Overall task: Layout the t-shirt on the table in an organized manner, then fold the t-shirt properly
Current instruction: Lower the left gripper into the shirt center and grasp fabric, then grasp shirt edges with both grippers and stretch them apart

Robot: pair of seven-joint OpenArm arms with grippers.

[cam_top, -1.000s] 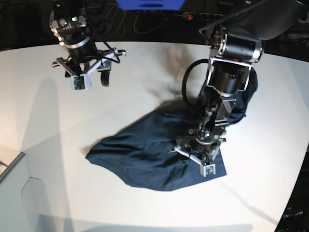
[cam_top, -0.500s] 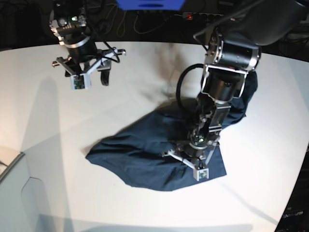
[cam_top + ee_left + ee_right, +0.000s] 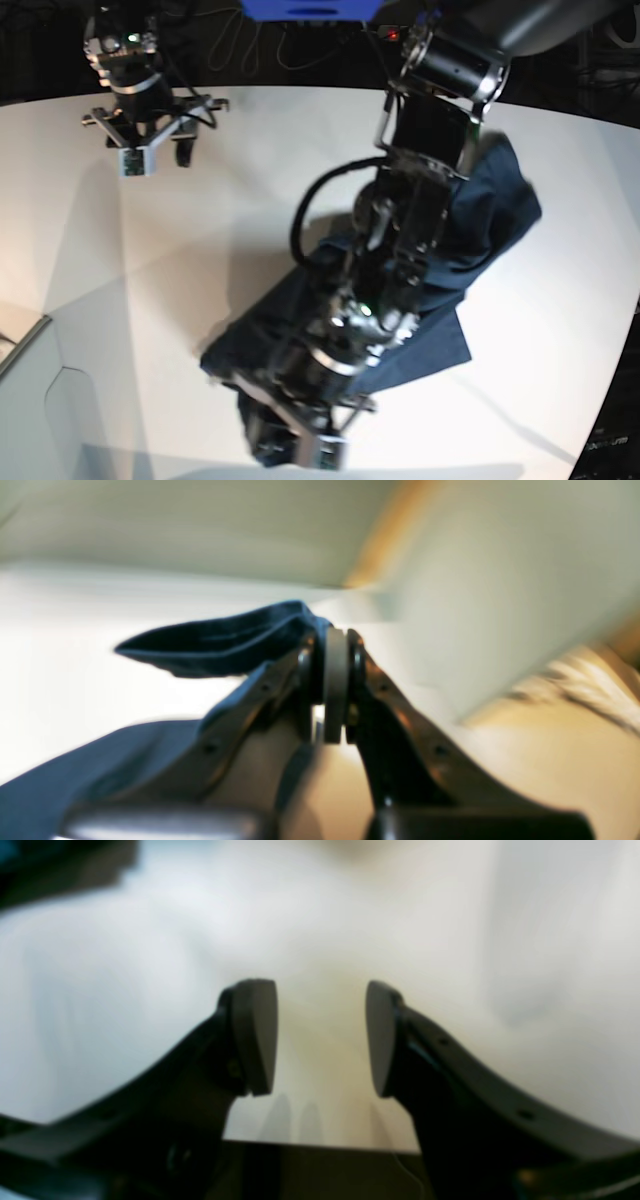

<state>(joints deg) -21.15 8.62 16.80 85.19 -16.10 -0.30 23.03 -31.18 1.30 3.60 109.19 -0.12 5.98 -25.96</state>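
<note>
The dark navy t-shirt (image 3: 492,198) lies crumpled on the white table (image 3: 120,290), stretching from the right side to the front centre. My left gripper (image 3: 280,442) is raised high at the front, blurred by motion, with cloth bunched under it. In the left wrist view the left gripper (image 3: 336,680) is shut on a fold of the t-shirt (image 3: 220,647), which sticks out to the left of the pads. My right gripper (image 3: 152,152) hangs over bare table at the back left, far from the shirt. The right wrist view shows this gripper (image 3: 320,1037) open with nothing between its fingers.
Dark cables and a power strip with a red light (image 3: 392,35) run behind the table's far edge. A black cable loop (image 3: 308,215) hangs off the left arm above the shirt. A pale ledge (image 3: 20,345) sits at the front left corner.
My left gripper has shut on the shirt and swung toward the front left, dragging the cloth with it. The right arm has shifted slightly left and back.
</note>
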